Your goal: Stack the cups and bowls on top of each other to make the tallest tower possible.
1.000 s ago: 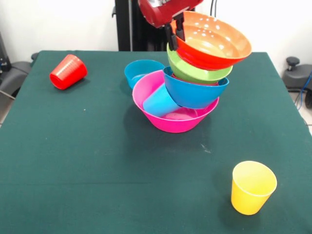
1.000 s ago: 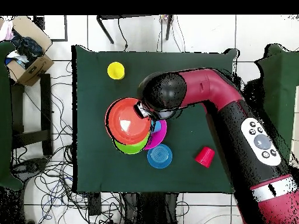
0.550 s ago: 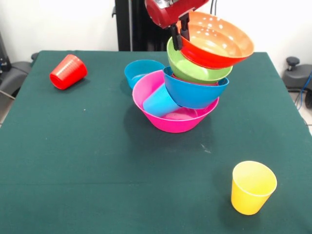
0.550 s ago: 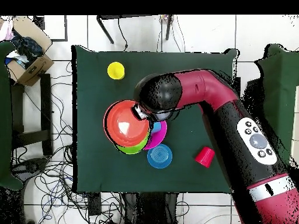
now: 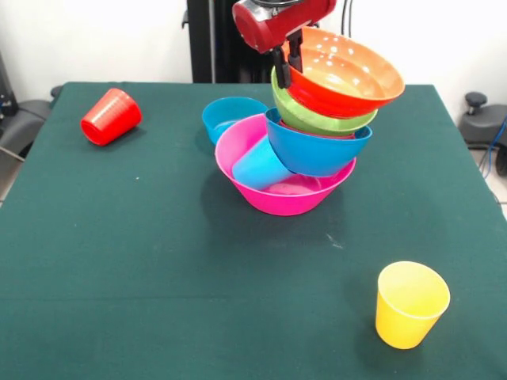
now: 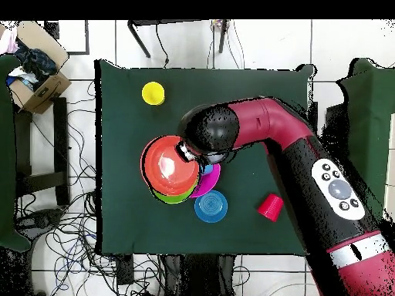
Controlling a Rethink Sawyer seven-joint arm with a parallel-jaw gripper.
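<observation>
The tower stands mid-table on a large pink bowl (image 5: pixel 279 199) (image 6: pixel 211 179). A light blue cup (image 5: pixel 258 165) lies on its side inside that bowl. A blue bowl (image 5: pixel 318 152) leans in the pink one, with a green bowl (image 5: pixel 315 119) (image 6: pixel 173 197) above it. A large orange bowl (image 5: pixel 348 76) (image 6: pixel 168 164) sits tilted on top. My gripper (image 5: pixel 287 55) (image 6: pixel 185 150) is shut on the orange bowl's rim, on the left in the front view. A small blue bowl (image 5: pixel 230 115) (image 6: pixel 211 206) sits beside the pink one. A red cup (image 5: pixel 111 116) (image 6: pixel 270 206) lies tipped over. A yellow cup (image 5: pixel 410 304) (image 6: pixel 153 93) stands upright, apart.
The green-covered table (image 5: pixel 142 261) ends close behind the tower in the front view. Off the table, the overhead view shows a cardboard box (image 6: pixel 35 73) and loose cables on the floor (image 6: pixel 69 231).
The orange bowl has barely moved with my gripper and is still held tilted over the green bowl. The other cups and bowls have not moved.
</observation>
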